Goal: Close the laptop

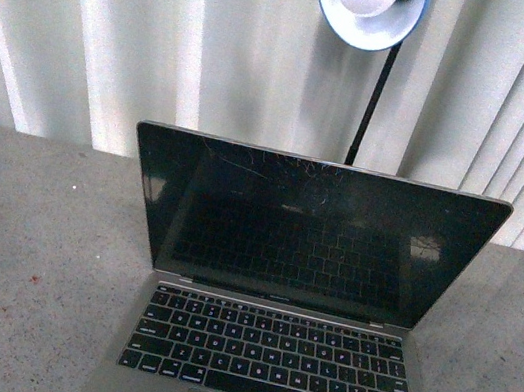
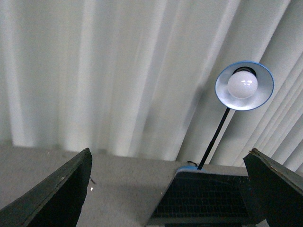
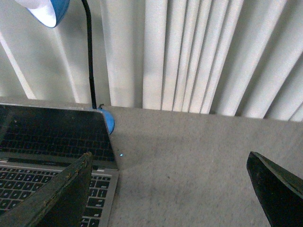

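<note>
Spreading wide, the left gripper (image 2: pixel 169 151) has its two dark fingers (image 2: pixel 57 194) far apart with nothing between them, and the right gripper (image 3: pixel 170 153) is just as slack, fingers parted over bare grey table (image 3: pixel 189 156). The laptop (image 1: pixel 294 303) lies ahead of both grippers and touches neither. Its screen corner and keyboard edge sit just beyond one finger of the right gripper (image 3: pixel 52 142), and ahead of the left gripper it shows nearer one finger than the other (image 2: pixel 203 198). It stands open on the speckled table (image 1: pixel 20 245), keyboard toward the robot, the dark scratched screen tilted forward over the keyboard and facing the robot. Its long axis and hinge line run across the robot from left to right. A thin strip of lettering sits under the screen and small marks sit on the keys, all too small to read. Beyond the laptop, past both grippers, a blue desk lamp (image 1: pixel 369 7) rises on a black stem with its white bulb showing, its blue base just behind the lid. Farthest back hangs a pale pleated curtain (image 1: pixel 89 23).
</note>
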Controlling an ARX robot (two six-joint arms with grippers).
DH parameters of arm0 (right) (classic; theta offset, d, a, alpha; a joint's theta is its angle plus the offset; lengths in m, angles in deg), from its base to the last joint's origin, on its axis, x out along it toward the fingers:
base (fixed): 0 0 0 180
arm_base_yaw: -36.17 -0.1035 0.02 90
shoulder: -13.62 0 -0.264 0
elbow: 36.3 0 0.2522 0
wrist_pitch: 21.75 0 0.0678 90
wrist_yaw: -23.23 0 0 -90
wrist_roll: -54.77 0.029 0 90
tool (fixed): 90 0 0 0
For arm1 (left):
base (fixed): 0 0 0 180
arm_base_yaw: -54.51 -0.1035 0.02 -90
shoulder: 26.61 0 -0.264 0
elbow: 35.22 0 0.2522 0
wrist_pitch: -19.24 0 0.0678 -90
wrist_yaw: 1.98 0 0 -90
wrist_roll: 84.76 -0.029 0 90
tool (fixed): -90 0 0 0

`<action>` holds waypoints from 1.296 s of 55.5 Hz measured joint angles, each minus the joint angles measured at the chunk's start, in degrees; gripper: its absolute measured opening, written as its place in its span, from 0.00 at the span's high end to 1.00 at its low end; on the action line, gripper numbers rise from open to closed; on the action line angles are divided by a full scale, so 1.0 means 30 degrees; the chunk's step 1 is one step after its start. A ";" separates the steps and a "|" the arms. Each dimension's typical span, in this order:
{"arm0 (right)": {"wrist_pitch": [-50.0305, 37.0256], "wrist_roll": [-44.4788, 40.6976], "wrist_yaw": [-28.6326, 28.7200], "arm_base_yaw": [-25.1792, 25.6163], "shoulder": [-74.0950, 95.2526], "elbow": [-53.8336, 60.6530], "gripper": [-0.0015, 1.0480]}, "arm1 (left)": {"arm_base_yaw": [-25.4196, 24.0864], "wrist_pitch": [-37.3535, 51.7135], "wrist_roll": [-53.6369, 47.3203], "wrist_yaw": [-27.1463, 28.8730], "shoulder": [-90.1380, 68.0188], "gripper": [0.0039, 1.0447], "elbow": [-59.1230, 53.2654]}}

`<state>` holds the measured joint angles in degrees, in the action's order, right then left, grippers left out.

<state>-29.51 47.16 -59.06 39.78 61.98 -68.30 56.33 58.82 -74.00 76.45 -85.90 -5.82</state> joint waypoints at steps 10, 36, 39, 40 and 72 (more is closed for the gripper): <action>-0.2076 -0.2419 0.1814 -0.0962 0.6054 -0.3563 0.07 | 0.0998 0.1348 -0.2980 -0.0707 -0.7402 0.06 0.4787; -0.1829 -0.3774 0.1523 -0.3366 1.3398 -1.0047 0.34 | 0.2827 -0.5260 -0.7038 0.0372 -1.2473 0.19 1.2786; -0.1428 -0.4138 0.1639 -0.3490 1.3733 -1.0477 0.42 | 0.3067 -0.6411 -0.7679 0.0080 -1.2626 0.28 1.3172; -0.1341 -0.4182 0.1683 -0.3519 1.3792 -1.0550 0.44 | 0.3118 -0.6623 -0.7869 -0.0007 -1.2641 0.30 1.3245; 0.1158 -0.7832 0.3140 -0.4153 1.4834 -1.1278 0.97 | 0.4816 -1.1795 -1.1897 0.0758 -1.4447 0.97 1.5744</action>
<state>-26.03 23.66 -49.64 27.33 106.48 -102.13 70.78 23.43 -109.69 78.72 -129.24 41.41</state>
